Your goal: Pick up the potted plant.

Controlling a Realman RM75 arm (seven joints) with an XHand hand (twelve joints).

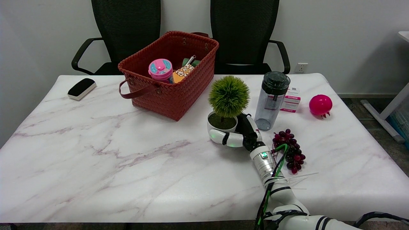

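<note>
The potted plant (pixel 227 102), a round green tuft in a small white pot, stands near the table's middle, right of the basket. My right hand (pixel 238 134) wraps the pot from its right and front side, thumb across the pot's near face, and grips it. The fingers behind the pot are hidden. Whether the pot's base still touches the table cannot be told.
A red woven basket (pixel 150 91) with a pink cup and snacks sits to the left. Close on the right stand a clear bottle (pixel 271 100), a pink box (pixel 290 100), a magenta pomegranate (pixel 320 104) and dark grapes (pixel 290 150). A black-and-white eraser (pixel 81 88) lies far left.
</note>
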